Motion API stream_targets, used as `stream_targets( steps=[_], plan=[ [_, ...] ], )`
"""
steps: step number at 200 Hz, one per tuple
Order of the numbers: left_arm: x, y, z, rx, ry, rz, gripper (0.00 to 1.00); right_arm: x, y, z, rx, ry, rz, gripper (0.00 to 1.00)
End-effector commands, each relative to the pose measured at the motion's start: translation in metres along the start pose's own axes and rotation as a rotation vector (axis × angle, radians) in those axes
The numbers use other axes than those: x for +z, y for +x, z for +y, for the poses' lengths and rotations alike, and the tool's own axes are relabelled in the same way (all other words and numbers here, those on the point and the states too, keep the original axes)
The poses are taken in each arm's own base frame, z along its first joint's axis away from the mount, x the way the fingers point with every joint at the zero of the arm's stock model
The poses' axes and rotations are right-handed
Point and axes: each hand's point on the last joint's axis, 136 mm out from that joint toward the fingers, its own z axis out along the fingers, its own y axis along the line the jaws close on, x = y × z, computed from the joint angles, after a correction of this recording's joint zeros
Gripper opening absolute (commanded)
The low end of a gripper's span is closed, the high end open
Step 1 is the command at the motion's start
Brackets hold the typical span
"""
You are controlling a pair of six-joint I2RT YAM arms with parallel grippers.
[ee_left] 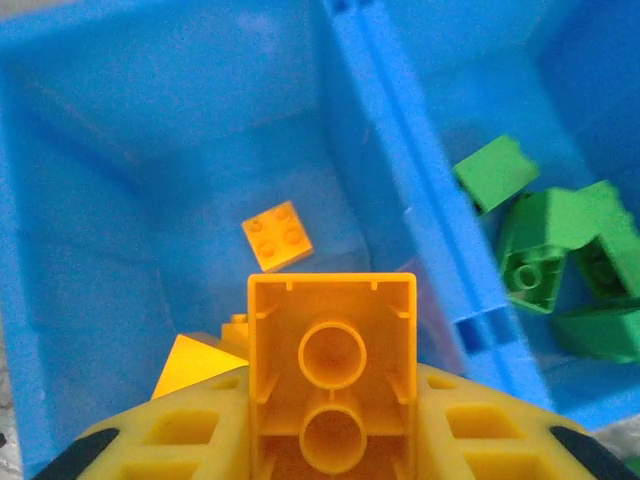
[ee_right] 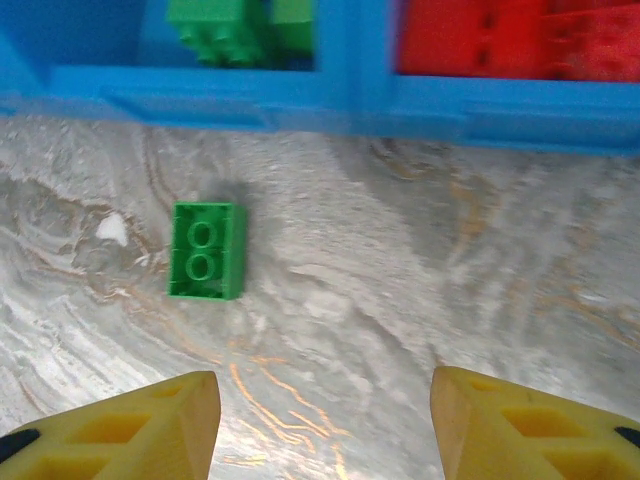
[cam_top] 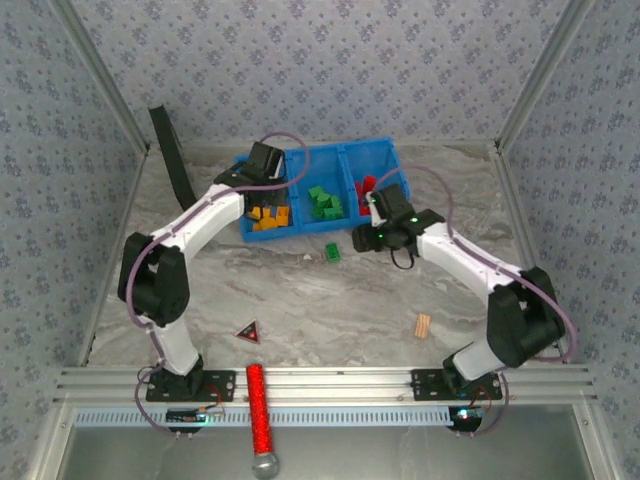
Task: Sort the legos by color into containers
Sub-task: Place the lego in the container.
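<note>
left gripper (ee_left: 332,435): is clenching an orange brick (ee_left: 332,345) between its yellow fingers (ee_left: 230,440), the brick's hollow underside facing the wrist camera, while hanging above the left compartment of the bin.
right gripper (ee_right: 325,425): is hovering released over the marbled table (ee_right: 420,280), its jaws standing apart with nothing between them, just in front of the bin's near wall.
blue bin (cam_top: 340,152): is sitting at the far middle of the table, its three compartments lying side by side.
left compartment: is holding yellow-orange bricks (cam_top: 270,218); one small flat brick (ee_left: 277,236) is lying studs up on its floor.
middle compartment: is holding green bricks (cam_top: 325,203).
right compartment: is holding red bricks (cam_top: 366,188), partly hidden by the right arm.
loose green brick (ee_right: 207,250): is lying on the table near the bin's front wall, apart from it, to the left of the right gripper.
other things: a tan ridged wooden piece (cam_top: 423,325) and a dark red-edged triangle (cam_top: 248,331) are lying nearer the arm bases.
</note>
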Motion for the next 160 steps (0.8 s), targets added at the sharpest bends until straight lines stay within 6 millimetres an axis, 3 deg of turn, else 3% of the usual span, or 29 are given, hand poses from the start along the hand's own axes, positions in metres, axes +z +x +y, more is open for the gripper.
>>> stream_targets(
  steps=[1, 51, 99, 160],
  plan=[
    [0.017, 0.0, 0.013, -0.051, -0.022, 0.029, 0.27, 0.006, -0.009, 0.017, -0.075, 0.032, 0.005, 0.6],
    [0.063, 0.0, 0.032, -0.128, -0.025, 0.081, 0.27, 0.036, -0.008, 0.05, -0.194, 0.034, 0.051, 0.61],
    [0.106, 0.011, 0.034, -0.117, -0.048, 0.151, 0.3, 0.066, 0.001, 0.053, -0.258, 0.058, 0.101, 0.62],
    [0.116, 0.021, 0.033, -0.116, -0.042, 0.176, 0.5, 0.09, 0.007, 0.055, -0.249, 0.042, 0.125, 0.64]
  ],
)
